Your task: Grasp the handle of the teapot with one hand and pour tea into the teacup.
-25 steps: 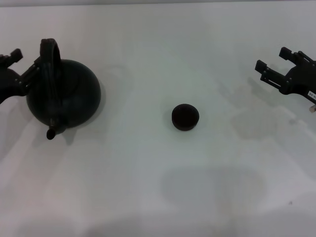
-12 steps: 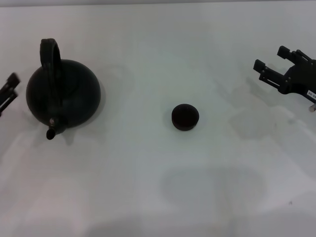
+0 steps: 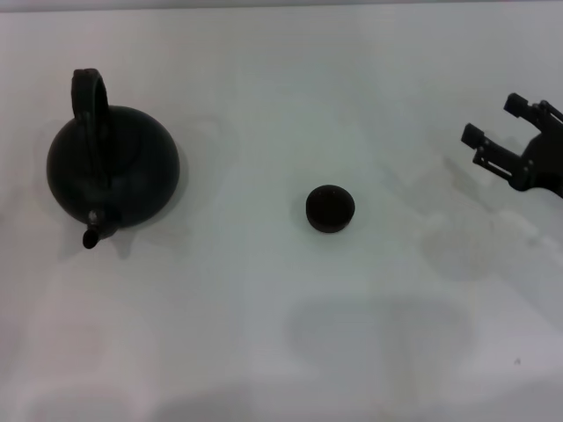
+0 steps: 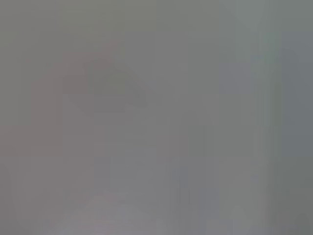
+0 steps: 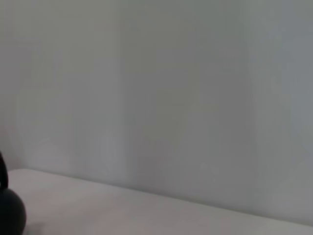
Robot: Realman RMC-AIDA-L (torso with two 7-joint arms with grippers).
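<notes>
The large round black teapot (image 3: 113, 171) stands upright at the left of the white table (image 3: 264, 334) in the head view, its spout toward the near edge. Its dark arched handle (image 3: 90, 105) rises over the top with nothing holding it. The small dark teacup (image 3: 331, 208) sits alone near the table's middle. My right gripper (image 3: 495, 126) hovers open at the far right edge, well away from the cup. My left gripper is out of view. A sliver of the teapot (image 5: 10, 210) shows in the right wrist view.
The left wrist view shows only a blank grey surface. The right wrist view shows a pale wall (image 5: 171, 98) behind the table's far edge.
My left gripper drew back from the teapot's handle and left the picture to the left. My right gripper shifted slightly right. Teapot and teacup did not move.
</notes>
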